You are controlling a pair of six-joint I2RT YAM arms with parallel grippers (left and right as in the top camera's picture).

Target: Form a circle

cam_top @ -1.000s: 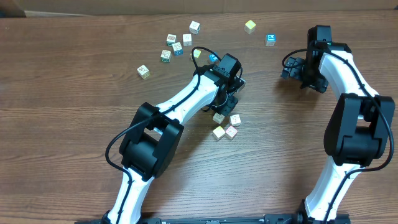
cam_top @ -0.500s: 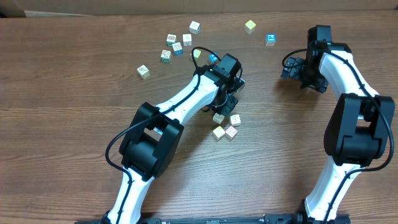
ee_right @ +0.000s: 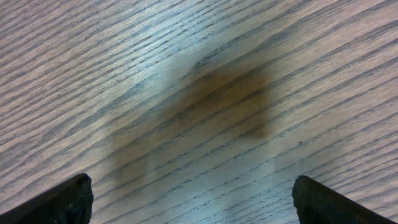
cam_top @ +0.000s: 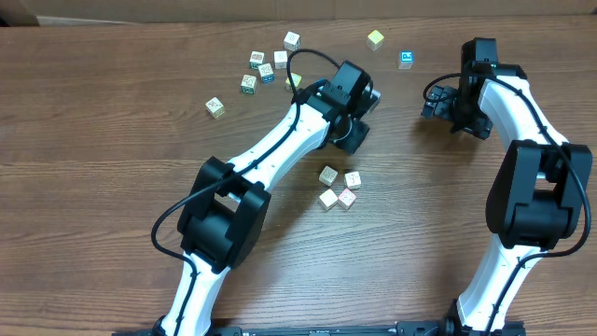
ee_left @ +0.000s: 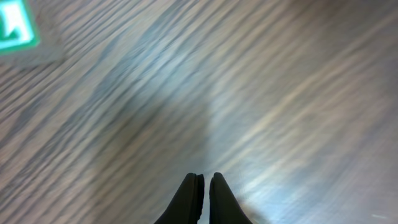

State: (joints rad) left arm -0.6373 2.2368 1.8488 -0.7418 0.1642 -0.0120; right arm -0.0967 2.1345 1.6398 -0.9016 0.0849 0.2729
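We see the tight clump of 4 small pale printed cubes [cam_top: 338,188] on the grained brown wooden table [cam_top: 112,187]. It lies near the left gripper [ee_left: 205,178], toward that arm's base. The left gripper's black jaws are pressed together, empty. The right gripper [ee_right: 193,186], well apart, gapes wide, holding nothing.

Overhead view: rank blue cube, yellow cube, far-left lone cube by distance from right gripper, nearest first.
1. Blue cube, just up-left of the right gripper.
2. Yellow cube, farther up-left.
3. Lone cube, far left, by itself.
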